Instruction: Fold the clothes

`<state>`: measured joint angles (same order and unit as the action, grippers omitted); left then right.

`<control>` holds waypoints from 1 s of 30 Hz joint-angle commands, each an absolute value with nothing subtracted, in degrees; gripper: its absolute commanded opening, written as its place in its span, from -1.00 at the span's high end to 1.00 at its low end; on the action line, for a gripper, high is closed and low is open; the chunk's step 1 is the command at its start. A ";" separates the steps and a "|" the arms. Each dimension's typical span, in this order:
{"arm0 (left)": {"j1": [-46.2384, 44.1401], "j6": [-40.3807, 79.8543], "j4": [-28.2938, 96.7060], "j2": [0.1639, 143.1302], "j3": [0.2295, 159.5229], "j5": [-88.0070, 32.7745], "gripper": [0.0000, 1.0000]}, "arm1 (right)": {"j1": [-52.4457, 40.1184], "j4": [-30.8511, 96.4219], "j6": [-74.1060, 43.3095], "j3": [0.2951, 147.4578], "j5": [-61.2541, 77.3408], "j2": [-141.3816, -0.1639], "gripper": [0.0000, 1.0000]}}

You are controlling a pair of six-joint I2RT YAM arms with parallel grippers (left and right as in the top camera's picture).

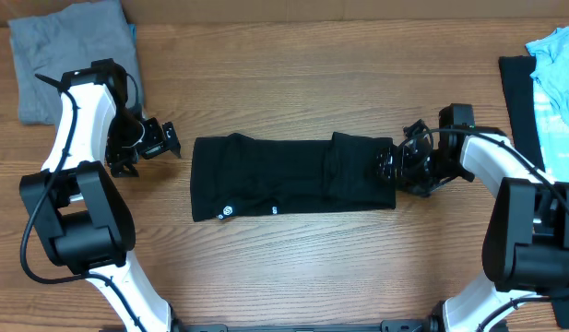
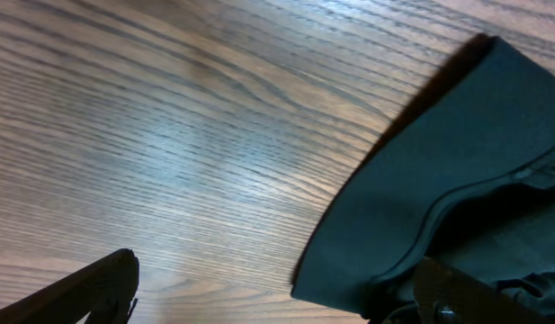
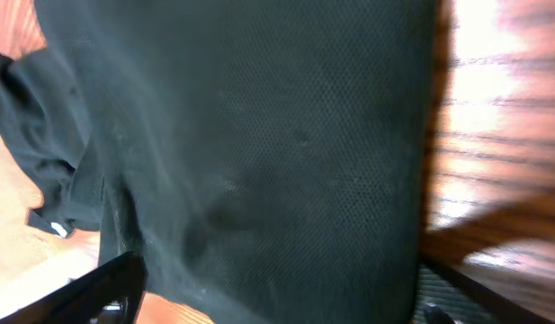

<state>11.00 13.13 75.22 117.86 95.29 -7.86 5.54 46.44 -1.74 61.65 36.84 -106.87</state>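
The black T-shirt lies folded into a long flat strip across the middle of the table, with its small white round logo near the front left corner. My left gripper is open and empty, just off the shirt's left end. In the left wrist view the left gripper has its fingers spread over bare wood, with the shirt's edge at the right. My right gripper is open over the shirt's right end. In the right wrist view the right gripper has black fabric between its spread fingers.
A grey folded garment lies at the back left corner. A black garment and a light blue one lie at the right edge. The wooden table shows around the shirt.
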 commanded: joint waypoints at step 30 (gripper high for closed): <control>9.65 11.77 76.27 116.77 95.98 -9.13 -1.00 | 9.50 49.56 -14.85 65.65 28.23 -105.75 0.92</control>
